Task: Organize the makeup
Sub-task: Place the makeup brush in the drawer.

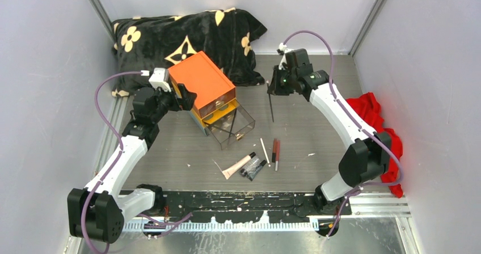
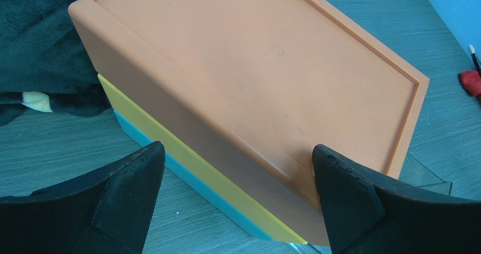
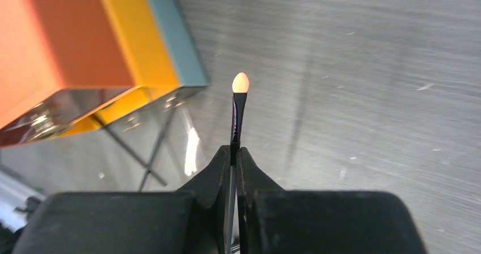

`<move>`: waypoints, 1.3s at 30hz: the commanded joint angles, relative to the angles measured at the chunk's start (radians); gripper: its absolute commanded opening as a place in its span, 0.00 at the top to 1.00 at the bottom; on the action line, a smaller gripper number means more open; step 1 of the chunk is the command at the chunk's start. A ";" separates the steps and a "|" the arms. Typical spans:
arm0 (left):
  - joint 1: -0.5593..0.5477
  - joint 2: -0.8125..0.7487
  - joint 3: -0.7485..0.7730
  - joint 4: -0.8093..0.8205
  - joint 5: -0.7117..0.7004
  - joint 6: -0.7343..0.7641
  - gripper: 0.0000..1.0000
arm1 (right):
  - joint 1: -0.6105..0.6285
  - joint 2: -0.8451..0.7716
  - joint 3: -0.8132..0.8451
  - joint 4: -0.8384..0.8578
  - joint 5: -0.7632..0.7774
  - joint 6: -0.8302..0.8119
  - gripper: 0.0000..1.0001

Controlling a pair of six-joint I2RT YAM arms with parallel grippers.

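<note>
Nearest the arm bases, most of the makeup lies loose on the table (image 1: 317, 129). A pinkish tube (image 1: 238, 165) and a black tube (image 1: 253, 168) rest side by side, with a white pencil (image 1: 264, 152) and two red pencils (image 1: 275, 152) just beyond them. None of these is put away yet.

Farther in, the middle clear drawer (image 1: 241, 115) of the orange box (image 1: 207, 81) stands pulled out. One or two thin dark sticks seem to lie in it, though I cannot tell for sure through the clear walls. The left tool (image 2: 238, 169) sits at the box's near edge with its jaws apart, straddling the lid without clamping it.

Beyond that, the right tool (image 3: 233, 152) is pinched tight on a slim dark applicator (image 3: 237, 118) with a pale tip, held in the air beside the drawer.

By my reckoning the job is early. One piece is on its way to the drawer, and about five remain on the table.
</note>
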 commanded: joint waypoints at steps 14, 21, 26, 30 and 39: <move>0.010 -0.009 0.025 -0.085 -0.020 0.022 0.00 | 0.273 -0.073 -0.104 0.264 -0.108 0.319 0.99; 0.009 -0.018 0.021 -0.088 -0.021 0.026 0.00 | 0.358 -0.047 -0.156 0.349 -0.070 0.411 0.99; 0.011 -0.025 0.018 -0.092 -0.024 0.031 0.00 | 0.391 -0.045 -0.199 0.401 -0.030 0.468 0.99; 0.010 -0.023 0.017 -0.090 -0.022 0.031 0.00 | 0.399 -0.053 -0.223 0.411 0.000 0.488 0.99; 0.010 -0.030 0.014 -0.095 -0.021 0.034 0.00 | 0.402 -0.041 -0.291 0.479 0.059 0.544 0.99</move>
